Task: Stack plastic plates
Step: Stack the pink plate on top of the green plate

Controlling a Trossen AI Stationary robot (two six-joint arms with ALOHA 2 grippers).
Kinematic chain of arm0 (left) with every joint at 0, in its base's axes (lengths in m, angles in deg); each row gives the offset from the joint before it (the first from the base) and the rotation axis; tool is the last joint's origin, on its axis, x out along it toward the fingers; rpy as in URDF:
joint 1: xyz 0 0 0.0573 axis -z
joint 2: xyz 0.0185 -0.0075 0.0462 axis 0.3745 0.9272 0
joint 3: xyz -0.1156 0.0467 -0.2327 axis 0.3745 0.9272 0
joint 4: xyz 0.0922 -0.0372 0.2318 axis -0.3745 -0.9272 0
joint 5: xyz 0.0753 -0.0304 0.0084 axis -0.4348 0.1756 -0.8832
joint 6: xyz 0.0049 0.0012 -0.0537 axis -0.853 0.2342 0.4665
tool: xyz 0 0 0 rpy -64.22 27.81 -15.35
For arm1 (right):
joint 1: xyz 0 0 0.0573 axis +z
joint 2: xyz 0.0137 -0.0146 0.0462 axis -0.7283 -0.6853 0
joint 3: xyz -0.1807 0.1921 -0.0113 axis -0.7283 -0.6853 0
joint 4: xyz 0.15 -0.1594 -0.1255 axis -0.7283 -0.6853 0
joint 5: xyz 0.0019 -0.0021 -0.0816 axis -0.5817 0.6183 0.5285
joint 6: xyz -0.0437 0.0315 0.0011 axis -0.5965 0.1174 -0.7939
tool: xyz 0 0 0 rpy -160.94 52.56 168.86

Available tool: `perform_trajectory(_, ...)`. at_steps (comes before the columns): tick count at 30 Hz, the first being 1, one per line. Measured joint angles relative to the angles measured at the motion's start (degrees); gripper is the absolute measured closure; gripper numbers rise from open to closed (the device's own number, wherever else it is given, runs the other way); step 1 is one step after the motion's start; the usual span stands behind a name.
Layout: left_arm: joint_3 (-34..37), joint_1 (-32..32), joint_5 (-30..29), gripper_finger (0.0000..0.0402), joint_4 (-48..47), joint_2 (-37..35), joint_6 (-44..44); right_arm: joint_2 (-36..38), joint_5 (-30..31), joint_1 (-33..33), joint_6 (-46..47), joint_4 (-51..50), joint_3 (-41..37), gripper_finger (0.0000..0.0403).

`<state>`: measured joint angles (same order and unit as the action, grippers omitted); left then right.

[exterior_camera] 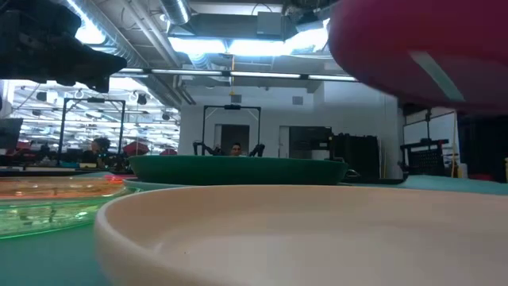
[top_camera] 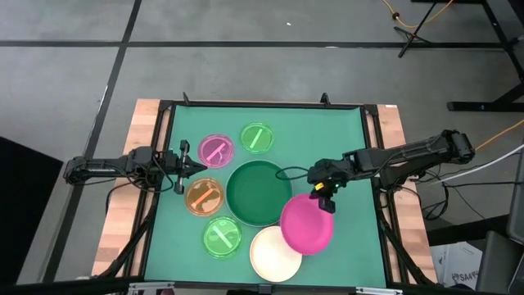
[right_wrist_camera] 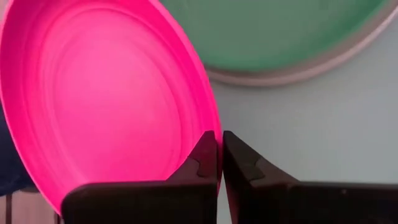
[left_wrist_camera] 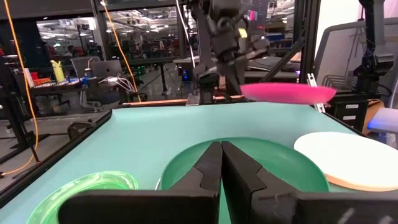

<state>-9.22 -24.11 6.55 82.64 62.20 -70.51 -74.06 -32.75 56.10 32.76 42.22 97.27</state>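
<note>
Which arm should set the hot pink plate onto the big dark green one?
Right. The right gripper is shut on the rim of the hot pink plastic plate, held beside the large dark green plate. The left gripper is shut, empty, across it.

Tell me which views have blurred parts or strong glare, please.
Low view: the round cream plastic plate close to the lens and the round hot pink plastic plate above are soft, and the ceiling lights glare. Right wrist view: the hot pink plate fills the left half of the frame, slightly blurred, held by the right tool. High view: even light, sharp.
</note>
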Motion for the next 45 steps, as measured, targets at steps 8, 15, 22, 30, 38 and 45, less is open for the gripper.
perform_trajectory(8,0.0,0.0,0.0,0.0398,0.0,0.0,0.0,0.0,3.7,0.0,-0.1,1.7,5.7,0.0403)
perform_trajectory(15,0.0,0.0,0.0,0.0398,0.0,0.0,0.0,0.0,4.1,-0.2,-0.5,10.9,6.6,0.0403)
perform_trajectory(22,0.0,0.0,0.0,0.0398,0.0,0.0,0.0,0.0,6.5,-4.4,-0.6,17.3,6.6,0.0403)
perform_trajectory(30,0.0,0.0,0.0,0.0398,0.0,0.0,0.0,-3.3,7.0,-10.7,-0.6,20.7,6.6,0.0403)
perform_trajectory(38,0.0,0.0,0.0,0.0398,0.0,0.0,0.0,-11.2,6.7,-15.4,-0.6,23.5,6.6,0.0403)
perform_trajectory(45,0.0,0.0,0.0,0.0398,0.0,0.0,0.0,-18.1,3.3,-18.6,-0.6,25.8,6.6,0.0403)
